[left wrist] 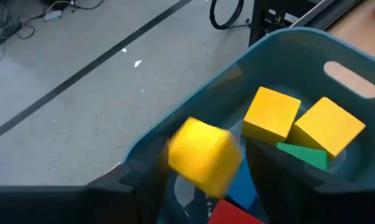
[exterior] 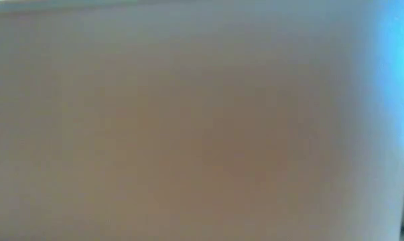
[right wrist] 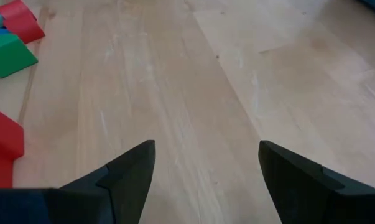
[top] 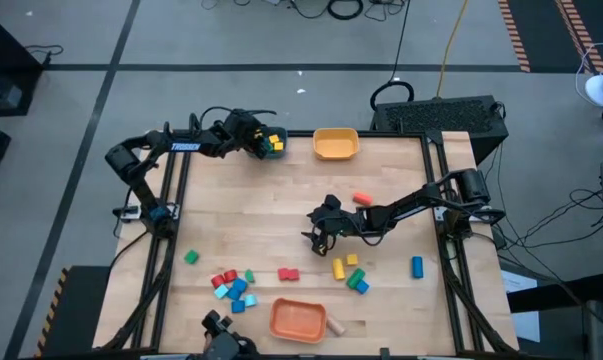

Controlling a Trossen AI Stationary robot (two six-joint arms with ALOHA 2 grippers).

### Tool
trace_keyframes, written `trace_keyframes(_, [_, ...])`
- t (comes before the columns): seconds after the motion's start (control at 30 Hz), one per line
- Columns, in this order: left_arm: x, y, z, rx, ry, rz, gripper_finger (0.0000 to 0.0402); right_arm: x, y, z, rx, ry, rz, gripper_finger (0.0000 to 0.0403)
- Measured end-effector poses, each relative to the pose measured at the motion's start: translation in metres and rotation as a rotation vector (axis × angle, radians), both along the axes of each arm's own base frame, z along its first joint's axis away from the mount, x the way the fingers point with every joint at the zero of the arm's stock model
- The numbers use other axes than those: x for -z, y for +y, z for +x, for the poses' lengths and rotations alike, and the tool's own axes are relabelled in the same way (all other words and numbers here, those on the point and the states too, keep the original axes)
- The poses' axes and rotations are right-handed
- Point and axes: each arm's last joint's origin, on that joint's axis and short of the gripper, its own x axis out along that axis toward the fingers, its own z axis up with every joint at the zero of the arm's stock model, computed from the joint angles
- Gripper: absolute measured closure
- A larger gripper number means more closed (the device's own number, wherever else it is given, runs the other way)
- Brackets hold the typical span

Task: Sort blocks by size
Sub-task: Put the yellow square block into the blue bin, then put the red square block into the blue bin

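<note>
**Left arm drops a yellow cube into the teal bowl; right arm waits open at mid-table**

The step in hand is a drop-off. The left gripper hangs over the teal bowl at the table's far edge, at about eleven o'clock from the table's centre. In the left wrist view a yellow cube shows blurred between the parted fingers, above the bowl's contents, so I judge it just let go and falling, not held. Two more yellow cubes, a green piece, a blue one and a red one already lie in the bowl.

The right gripper sits low near the centre of the table, its fingers spread wide over bare wood with nothing between them.

Most of the blocks remain unsorted on the near half of the table: a cluster of red and light blue blocks at about seven o'clock, a red pair at six, yellow, green and blue pieces at five, a lone blue block at four, a lone green one at eight, an orange piece just past the right gripper. The yellow bowl stands at twelve o'clock, the orange bowl at six with a plain wood block beside it.

The next move, as I judge it, calls for the left arm to lift clear and travel back to the near clusters, or the right gripper to close on the nearby yellow pieces. The low view shows nothing usable.
</note>
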Motion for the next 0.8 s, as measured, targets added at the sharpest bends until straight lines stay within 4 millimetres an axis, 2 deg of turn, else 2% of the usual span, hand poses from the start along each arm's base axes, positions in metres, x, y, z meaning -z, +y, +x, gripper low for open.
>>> trace_keyframes(0.2, [-0.002,-0.003,0.001,0.016,0.004,-0.009,0.0147,0.0,0.002,0.001,-0.095,0.005,0.011,0.0131])
trace_keyframes(0.37, [-0.02,-0.021,0.008,0.09,-0.022,-0.01,0.0145,0.0,0.009,0.0,-0.235,0.008,0.047,0.0131])
trace_keyframes(0.47, [-0.039,-0.04,0.013,0.146,-0.043,0.01,0.0145,0.0,0.017,0.0,-0.283,0.01,0.045,0.0131])
trace_keyframes(0.63, [-0.07,-0.087,0.022,0.285,-0.073,0.027,0.0144,-0.002,0.038,0.0,-0.342,-0.033,0.029,0.0131])
trace_keyframes(0.8, [-0.082,-0.139,0.036,0.451,-0.089,0.007,0.0144,-0.008,0.06,0.001,-0.407,-0.103,0.0,0.0131])
